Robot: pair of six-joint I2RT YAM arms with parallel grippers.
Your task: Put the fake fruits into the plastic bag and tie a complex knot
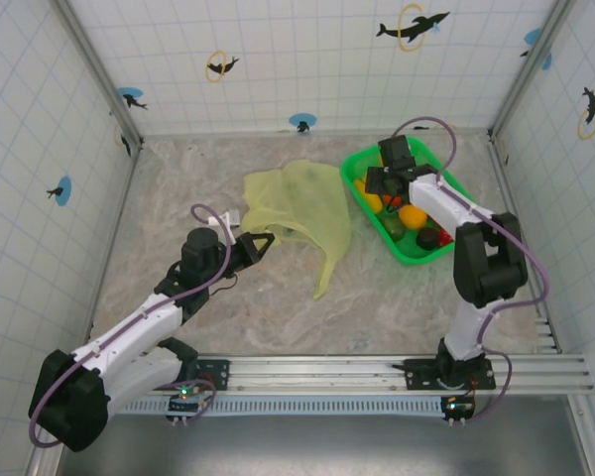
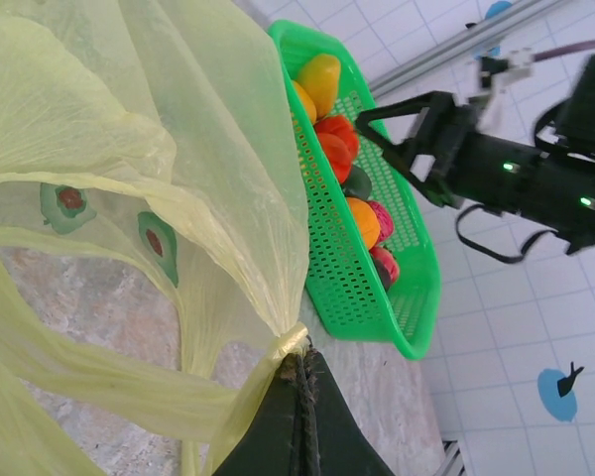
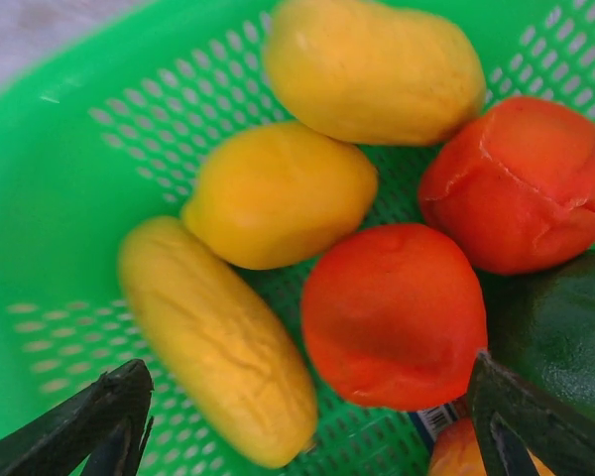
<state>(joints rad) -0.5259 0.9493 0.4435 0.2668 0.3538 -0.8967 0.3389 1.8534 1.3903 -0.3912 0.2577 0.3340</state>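
Hovering spread above fake fruits (image 3: 278, 193), right pincer (image 3: 307, 397); left pincer (image 2: 302, 372) pinching plastic bag (image 2: 208, 149).

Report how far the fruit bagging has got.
Done: nothing visibly bagged; the small glossy plastic fruits lie in the bright green perforated tray. In hand: left jaws pinch the thin pale yellow plastic bag; right jaws hang open above the fruits. Left: bagging, then knotting.

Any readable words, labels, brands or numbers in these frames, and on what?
No legible words or numbers anywhere.
plastic bag: green-and-red printed pictures, no lettering.
sticker among the fake fruits in the green tray: barcode-like stripes, too small to read.
wall decals: dolphin shapes with rings, no words.
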